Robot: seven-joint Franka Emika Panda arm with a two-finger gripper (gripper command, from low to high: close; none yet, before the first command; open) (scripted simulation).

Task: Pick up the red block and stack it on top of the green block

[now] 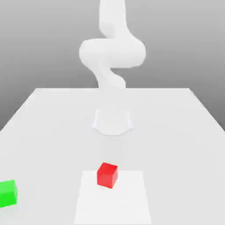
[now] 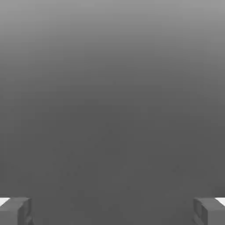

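The red block rests on the white table, near the front and about midway across the exterior view. Far off toward the exterior view's left, close to the front edge, sits the green block, partly cut off by the picture's border. The white arm rises behind them, and its hand is out of view, above the picture's top edge. In the hand view my gripper is open: the two grey fingertips stand far apart with nothing between them, against a plain grey backdrop.
The white table stretches wide around both blocks. A slightly brighter square patch lies under and in front of the red block. A grey backdrop lies behind the table.
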